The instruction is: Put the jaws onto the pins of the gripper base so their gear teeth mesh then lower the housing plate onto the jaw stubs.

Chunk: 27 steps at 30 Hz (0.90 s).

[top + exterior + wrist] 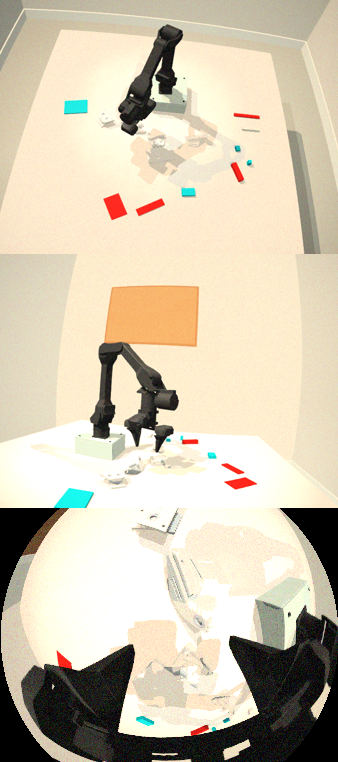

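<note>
My gripper (140, 117) (147, 448) (184, 644) is open and empty, raised above the white parts. A white part with two round features (106, 118) (115, 477) (156, 518) lies at the left in the top view. A long white part (134, 467) (184, 577) leans beside it, mostly hidden under the gripper in the top view. Another white part (157, 140) (157, 460) stands in the middle, partly in shadow. A pale curved part (196, 140) lies to its right. I cannot tell surely which is base, jaw or housing plate, nor whether teeth mesh.
The arm stands on a pale green box (169, 107) (94, 447) (272, 624). A cyan plate (75, 106) (74, 498) lies left. A red plate (115, 206) (240, 483), a red bar (150, 207) (232, 468) and a cyan block (188, 191) (211, 455) lie toward the front.
</note>
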### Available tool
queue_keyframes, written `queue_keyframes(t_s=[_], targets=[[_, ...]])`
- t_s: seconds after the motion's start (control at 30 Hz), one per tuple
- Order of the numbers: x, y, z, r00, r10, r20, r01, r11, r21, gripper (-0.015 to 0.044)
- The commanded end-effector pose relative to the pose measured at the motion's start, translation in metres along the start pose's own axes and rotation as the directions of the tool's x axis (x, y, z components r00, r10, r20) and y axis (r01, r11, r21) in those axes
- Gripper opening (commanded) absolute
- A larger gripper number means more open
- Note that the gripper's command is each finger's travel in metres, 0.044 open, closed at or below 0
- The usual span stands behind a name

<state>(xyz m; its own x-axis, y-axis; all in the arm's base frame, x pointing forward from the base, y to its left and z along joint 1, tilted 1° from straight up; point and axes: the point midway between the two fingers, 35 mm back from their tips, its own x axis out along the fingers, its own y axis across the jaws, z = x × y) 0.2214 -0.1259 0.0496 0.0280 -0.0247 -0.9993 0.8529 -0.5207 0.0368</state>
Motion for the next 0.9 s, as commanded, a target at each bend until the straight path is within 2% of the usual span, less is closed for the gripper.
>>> queue_keyframes(t_s=[0.0,0.53,0.87], targets=[[0.000,0.000,0.000,1.000,0.000,0.001,0.000,1.000,0.004,0.0440],[0.000,0.000,0.000,1.000,0.000,0.001,0.000,1.000,0.004,0.0440],[0.000,-0.055,0.019,1.000,-0.004,0.003,0.005,0.977,-0.213,0.0177]])
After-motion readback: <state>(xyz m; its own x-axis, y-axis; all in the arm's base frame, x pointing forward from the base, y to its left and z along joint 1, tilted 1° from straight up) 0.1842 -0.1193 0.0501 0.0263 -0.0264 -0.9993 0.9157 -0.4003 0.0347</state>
